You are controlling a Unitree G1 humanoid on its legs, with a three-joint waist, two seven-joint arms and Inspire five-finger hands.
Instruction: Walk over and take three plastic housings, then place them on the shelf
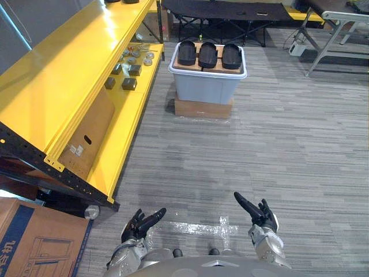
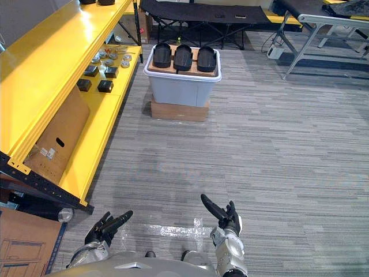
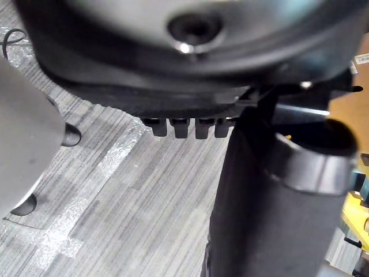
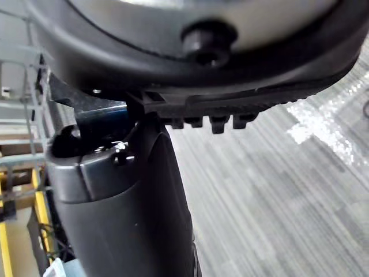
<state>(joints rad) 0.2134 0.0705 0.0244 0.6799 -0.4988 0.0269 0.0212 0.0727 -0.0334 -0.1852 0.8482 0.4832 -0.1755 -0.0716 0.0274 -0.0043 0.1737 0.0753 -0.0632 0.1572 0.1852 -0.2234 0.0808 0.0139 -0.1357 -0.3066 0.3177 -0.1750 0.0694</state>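
Three black housings in a row atop grey bin, just beside yellow shelf. Well apart, low: left hand, right hand, fingers spread, empty.

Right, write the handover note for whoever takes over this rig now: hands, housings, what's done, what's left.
Left hand: open, empty, low in front of the body.
Right hand: open, empty, likewise low.
Plastic housings: all three lie side by side on a cardboard sheet on top of the grey bin, across the carpet ahead.
Yellow shelf: on the robot's left, beside the bin.
Done: nothing picked up yet.
Left: walk to the bin, take the three housings, place them on the shelf.
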